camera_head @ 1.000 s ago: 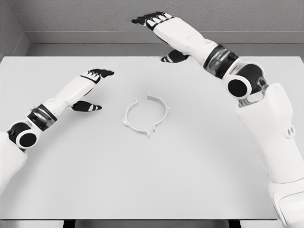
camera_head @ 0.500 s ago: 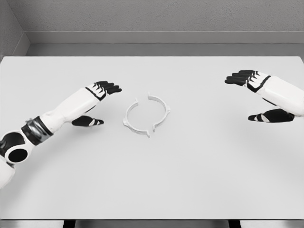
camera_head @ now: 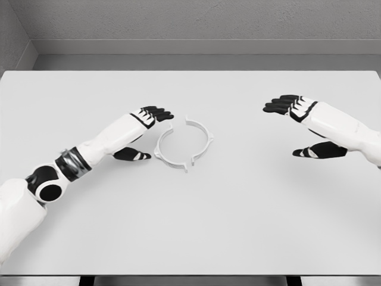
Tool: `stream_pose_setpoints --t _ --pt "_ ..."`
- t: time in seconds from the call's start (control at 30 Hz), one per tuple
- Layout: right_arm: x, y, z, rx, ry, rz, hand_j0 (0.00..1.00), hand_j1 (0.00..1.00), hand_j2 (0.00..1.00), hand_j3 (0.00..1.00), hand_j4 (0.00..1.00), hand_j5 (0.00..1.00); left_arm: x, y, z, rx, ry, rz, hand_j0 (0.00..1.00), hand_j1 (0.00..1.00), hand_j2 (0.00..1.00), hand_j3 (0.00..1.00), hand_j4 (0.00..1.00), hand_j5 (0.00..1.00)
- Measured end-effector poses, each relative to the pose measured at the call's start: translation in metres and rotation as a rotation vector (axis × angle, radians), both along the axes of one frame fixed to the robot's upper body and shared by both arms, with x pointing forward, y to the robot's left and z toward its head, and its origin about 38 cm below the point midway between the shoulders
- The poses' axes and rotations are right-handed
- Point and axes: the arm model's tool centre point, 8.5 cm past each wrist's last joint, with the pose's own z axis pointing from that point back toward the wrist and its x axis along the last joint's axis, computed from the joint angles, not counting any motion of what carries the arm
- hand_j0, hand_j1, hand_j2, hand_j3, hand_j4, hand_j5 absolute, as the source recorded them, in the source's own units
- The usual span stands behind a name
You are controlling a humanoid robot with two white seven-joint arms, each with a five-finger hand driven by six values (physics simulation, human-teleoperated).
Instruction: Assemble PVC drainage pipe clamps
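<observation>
Two white clamp halves (camera_head: 183, 146) lie unjoined mid-table (camera_head: 190, 226), untouched, as the left hand (camera_head: 143, 131) nears and right hand (camera_head: 306, 128) hovers, fingers wide, assembly unstarted.

right white arm (camera_head: 351, 128): cut off at the 3 o'clock edge past the forearm
left white arm (camera_head: 36, 190): shoulder cut off toward 8 o'clock
white bench (camera_head: 238, 226): legs barely visible at 6 o'clock
</observation>
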Motion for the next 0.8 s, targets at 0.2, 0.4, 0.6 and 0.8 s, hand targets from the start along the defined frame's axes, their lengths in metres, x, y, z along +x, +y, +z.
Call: stream_pose_setpoints --t 0.2,0.4,0.6,0.8 --pt "0.001 0.002 0.0 -0.018 -0.008 -0.002 1.0 1.0 1.0 1.0 1.0 1.0 -0.002 -0.009 0.0 -0.005 -0.001 -0.022 1.0 1.0 1.0 1.0 1.0 1.0" --pt "0.001 0.002 -0.001 -0.02 -0.009 -0.003 1.0 1.0 1.0 1.0 1.0 1.0 -0.002 -0.012 -0.003 -0.003 0.004 -0.025 1.0 1.0 1.0 1.0 1.0 1.0" --pt "0.001 0.002 -0.002 -0.023 -0.007 -0.004 1.0 1.0 1.0 1.0 1.0 1.0 0.002 -0.012 -0.009 -0.003 0.021 -0.011 1.0 1.0 1.0 1.0 1.0 1.0" --pt "0.001 0.001 -0.002 -0.026 -0.006 -0.006 1.0 1.0 1.0 1.0 1.0 1.0 0.003 -0.014 -0.013 -0.007 0.031 -0.007 1.0 1.0 1.0 1.0 1.0 1.0"
